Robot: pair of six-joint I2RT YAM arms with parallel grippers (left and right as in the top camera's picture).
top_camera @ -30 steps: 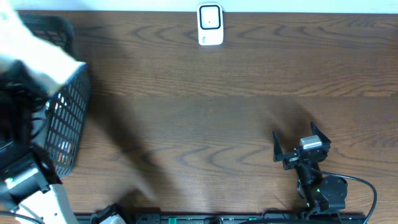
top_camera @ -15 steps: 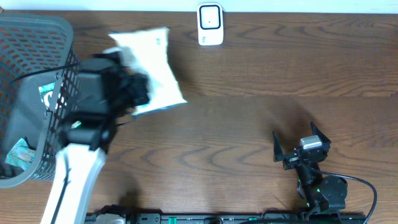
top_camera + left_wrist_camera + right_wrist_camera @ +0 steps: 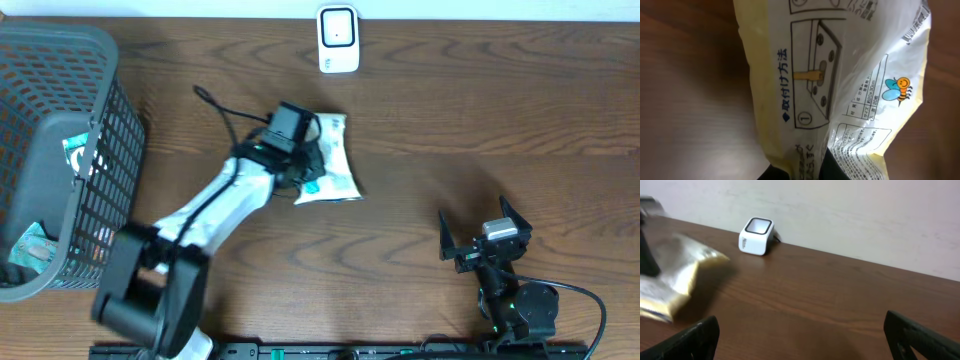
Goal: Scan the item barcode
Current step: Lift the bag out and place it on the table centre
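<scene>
The item is a pale yellow plastic packet (image 3: 337, 168) printed with diagrams, Japanese text and a small bee (image 3: 840, 75). My left gripper (image 3: 303, 160) is shut on its lower edge (image 3: 820, 169) and holds it over the table left of centre. A barcode shows at the upper right edge of the side facing the left wrist camera. The white scanner (image 3: 338, 40) stands at the table's far edge, beyond the packet and slightly to its right. My right gripper (image 3: 476, 222) rests open near the front right, with nothing between its fingers (image 3: 805, 340). From there the packet (image 3: 675, 275) looks blurred at the left, and the scanner (image 3: 756, 235) stands further back.
A dark grey mesh basket (image 3: 110, 150) with several packaged goods inside stands at the table's left edge. A black cable (image 3: 225, 112) loops from the left arm's wrist. A pale wall runs behind the table's far edge (image 3: 850, 215).
The left arm has come out of the basket with the packet and swung right and toward the front, from near the basket to left of centre. The right arm has not moved.
</scene>
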